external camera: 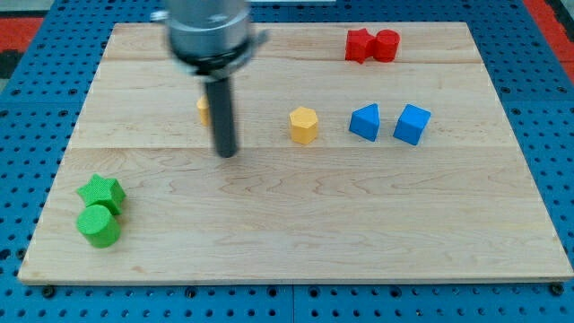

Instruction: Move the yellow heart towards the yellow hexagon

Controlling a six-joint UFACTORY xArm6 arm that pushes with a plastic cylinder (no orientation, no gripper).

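Observation:
The yellow hexagon point(304, 125) stands on the wooden board point(296, 224) a little above the view's middle. The yellow heart point(204, 110) is mostly hidden behind my dark rod; only a sliver of it shows at the rod's left side. My tip point(226, 153) rests on the board just below and to the right of the heart. It is well to the left of the hexagon.
Two blue blocks point(365, 122) point(412, 124) sit to the right of the hexagon. Two red blocks point(360, 45) point(387, 45) touch near the view's top right. A green star point(100, 192) and a green cylinder point(98, 225) sit together at the lower left.

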